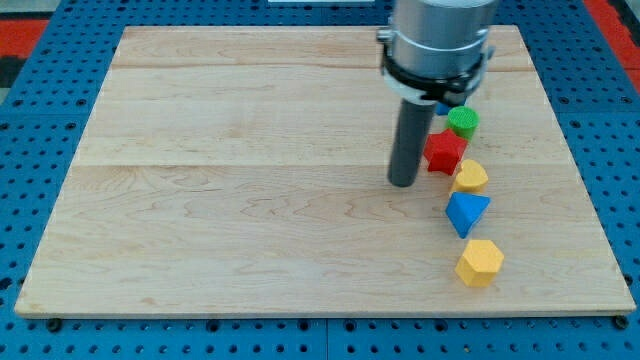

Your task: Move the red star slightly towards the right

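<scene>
The red star (pixel 444 151) lies on the wooden board (pixel 250 180) in the view's right half. My tip (pixel 402 183) rests on the board just left of the red star and slightly below it, close to its left edge. A green block (pixel 463 122) sits just above and right of the star. A yellow block (pixel 470 177) touches the star's lower right side. A small blue piece (pixel 441 108) shows at the arm's edge above the star, mostly hidden.
A blue triangular block (pixel 467 212) lies below the upper yellow block. A yellow hexagonal block (pixel 480 262) lies below that, near the board's bottom right. The arm's grey body (pixel 440 40) hangs over the board's top right. Blue pegboard (pixel 40 200) surrounds the board.
</scene>
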You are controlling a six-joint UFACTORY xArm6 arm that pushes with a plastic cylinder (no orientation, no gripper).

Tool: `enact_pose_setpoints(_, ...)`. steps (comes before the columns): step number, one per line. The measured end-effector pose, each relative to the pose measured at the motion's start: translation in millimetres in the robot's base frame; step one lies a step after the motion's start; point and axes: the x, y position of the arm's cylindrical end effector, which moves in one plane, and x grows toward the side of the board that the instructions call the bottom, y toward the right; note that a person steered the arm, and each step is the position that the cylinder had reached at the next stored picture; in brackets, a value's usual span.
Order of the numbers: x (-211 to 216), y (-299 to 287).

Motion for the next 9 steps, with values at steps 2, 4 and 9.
enact_pose_setpoints(2,-18,2)
enact_pose_setpoints(4,-45,39)
enact_pose_setpoints(9,-34,40)
